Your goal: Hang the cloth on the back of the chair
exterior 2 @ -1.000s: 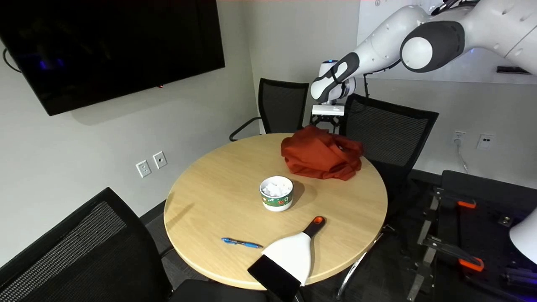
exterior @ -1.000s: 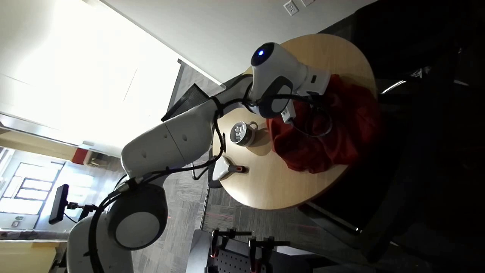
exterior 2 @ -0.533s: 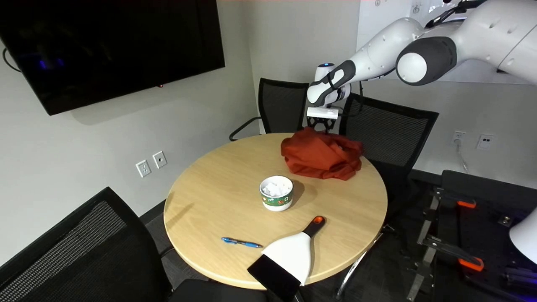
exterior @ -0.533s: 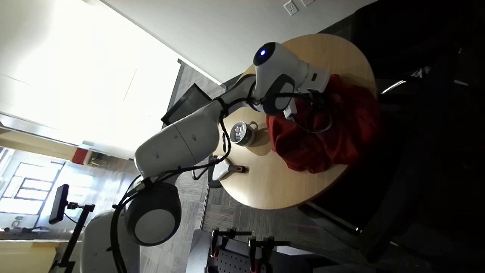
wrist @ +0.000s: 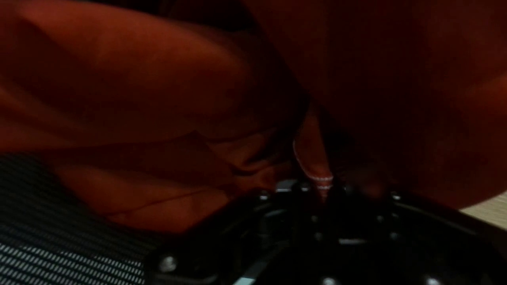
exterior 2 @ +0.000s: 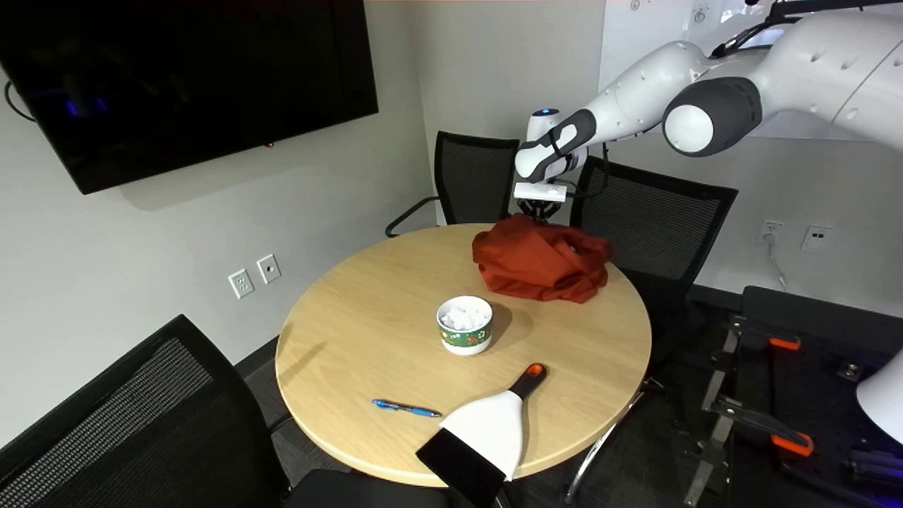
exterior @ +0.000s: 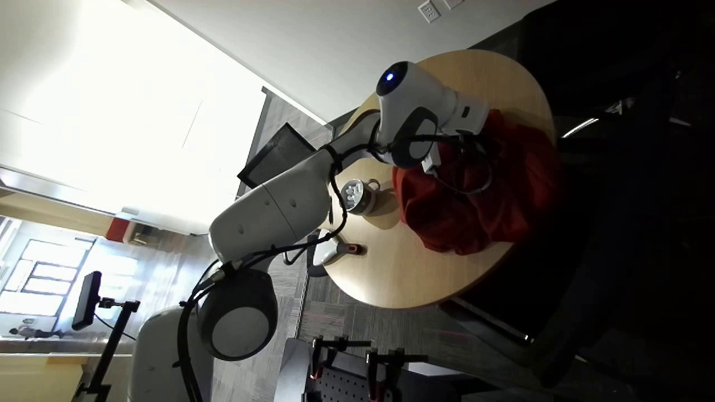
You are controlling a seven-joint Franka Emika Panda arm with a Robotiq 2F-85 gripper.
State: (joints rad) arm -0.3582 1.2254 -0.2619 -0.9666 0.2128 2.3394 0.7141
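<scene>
1. Fingers (wrist: 302, 211) look clamped on a stitched bit of the red cloth (exterior 2: 540, 261)
2. It's all bunched up, far right of the surface (exterior 2: 367, 324) in an exterior view
3. Mesh chair (exterior 2: 652, 219) just behind it

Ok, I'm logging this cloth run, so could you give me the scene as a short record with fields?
Item: red cloth, bunched on the round table
Grasp: claw looks shut on a white-stitched part of the red cloth
Likely goal: black mesh chair nearest the red cloth
Also there: patterned mug with white pieces, blue pen, white scraper
Status: not yet hung
</scene>
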